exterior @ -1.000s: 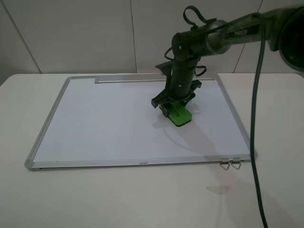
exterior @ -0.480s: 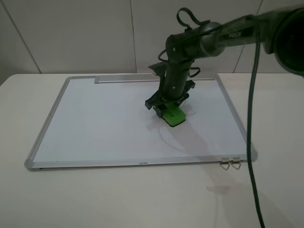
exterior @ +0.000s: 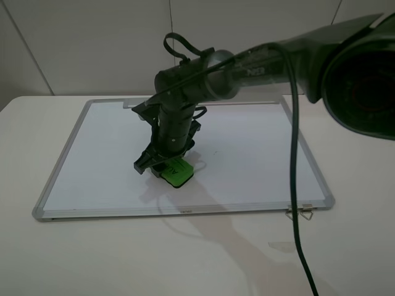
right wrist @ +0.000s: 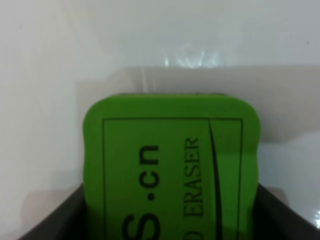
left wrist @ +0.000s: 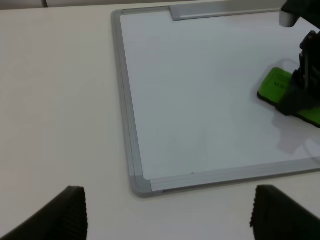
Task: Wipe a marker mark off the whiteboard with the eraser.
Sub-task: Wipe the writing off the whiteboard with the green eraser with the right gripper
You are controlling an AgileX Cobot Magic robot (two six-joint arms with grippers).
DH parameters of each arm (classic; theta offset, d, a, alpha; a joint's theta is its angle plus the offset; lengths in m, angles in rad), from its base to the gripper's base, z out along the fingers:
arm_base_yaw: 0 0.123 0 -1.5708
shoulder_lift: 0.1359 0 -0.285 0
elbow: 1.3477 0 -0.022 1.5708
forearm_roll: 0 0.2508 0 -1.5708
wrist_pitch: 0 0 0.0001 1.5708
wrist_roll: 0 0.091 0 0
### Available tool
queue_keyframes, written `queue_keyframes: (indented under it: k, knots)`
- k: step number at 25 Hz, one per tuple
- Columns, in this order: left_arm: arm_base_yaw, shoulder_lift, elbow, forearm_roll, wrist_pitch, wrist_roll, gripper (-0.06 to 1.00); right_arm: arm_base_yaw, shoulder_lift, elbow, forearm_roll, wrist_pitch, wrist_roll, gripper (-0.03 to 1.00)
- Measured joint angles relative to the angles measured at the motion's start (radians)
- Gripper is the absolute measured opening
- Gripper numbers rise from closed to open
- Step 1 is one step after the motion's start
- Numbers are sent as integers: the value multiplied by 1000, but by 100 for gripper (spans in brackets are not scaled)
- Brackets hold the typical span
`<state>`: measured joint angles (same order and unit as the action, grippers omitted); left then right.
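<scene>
The whiteboard point(exterior: 62, 165) lies flat on the table. My right gripper point(exterior: 165, 164) reaches across to the board's left-centre and is shut on the bright green eraser point(exterior: 176, 173), whose face rests on the board. The right wrist view shows the eraser point(right wrist: 170, 170) close up with dark lettering, dark fingers point(right wrist: 55, 220) on both sides and white board surface point(right wrist: 160, 40) beyond. The left wrist view shows the eraser point(left wrist: 277, 85), the right gripper point(left wrist: 300, 95) and the board's corner point(left wrist: 140, 182). My left gripper point(left wrist: 170, 220) is open over bare table. A small faint marker mark is visible just right of the right gripper.
Two metal clips point(exterior: 299, 213) hang at the board's front right corner. A pale tape scrap point(exterior: 281, 245) lies on the table in front of them. The tray strip point(exterior: 143, 104) runs along the far edge. A black cable point(exterior: 295, 185) hangs from the right arm.
The right arm has swept the eraser leftward and toward the front edge across the board, from right of centre to left of centre.
</scene>
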<state>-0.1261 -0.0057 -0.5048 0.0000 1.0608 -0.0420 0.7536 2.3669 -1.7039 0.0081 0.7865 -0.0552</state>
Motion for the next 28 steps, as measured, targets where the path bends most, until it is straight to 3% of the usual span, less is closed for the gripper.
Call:
queue_keyframes:
  k: [4,17,28]
  knots:
    - [0,0,0,0,0,0,69,-35,0,0,0,-13,0,59]
    - [0,0,0,0,0,0,69,-295,3,0,-8,-84,-37,59]
    - [0,0,0,0,0,0,69,-259,3,0,1,-81,-37,59]
